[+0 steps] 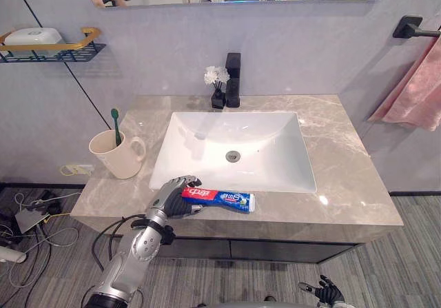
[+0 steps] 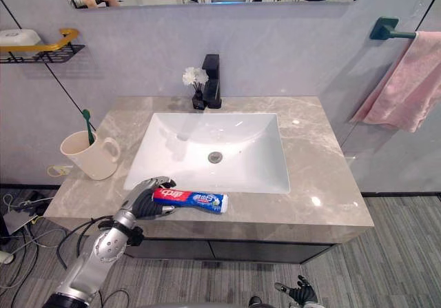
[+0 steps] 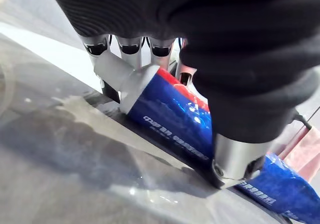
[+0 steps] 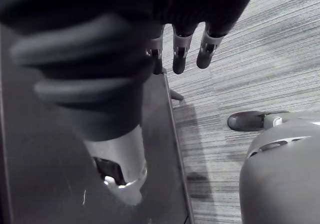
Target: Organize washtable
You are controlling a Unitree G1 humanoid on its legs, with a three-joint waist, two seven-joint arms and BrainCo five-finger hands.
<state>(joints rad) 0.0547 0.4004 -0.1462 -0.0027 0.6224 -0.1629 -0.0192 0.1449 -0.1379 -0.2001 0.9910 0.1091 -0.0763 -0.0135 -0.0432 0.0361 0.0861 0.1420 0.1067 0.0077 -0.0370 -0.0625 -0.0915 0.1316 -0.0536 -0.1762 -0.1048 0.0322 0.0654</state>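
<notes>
1. Toothpaste tube [image 1: 224, 198] lay on the counter's [image 1: 344, 156] front edge by the sink [image 1: 234, 132].
2. Left hand [image 1: 172, 196] was closing around one end, probably bound for the cup [image 1: 114, 155].
3. Right hand [image 1: 325, 292] hung low, fingers loose.

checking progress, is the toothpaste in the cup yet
No, the left hand is still closing around the toothpaste at the counter's front edge, before the sink; the cup holds a toothbrush.

Toothpaste tube [image 1: 224, 198] – blue and red, lying flat along the countertop's [image 1: 344, 184] front edge, just before the sink [image 1: 275, 186], cap end inside the left hand's [image 1: 172, 198] curled fingers. Cream mug [image 1: 114, 156] – upright left of the sink, green toothbrush [image 1: 116, 125] standing inside.
</notes>
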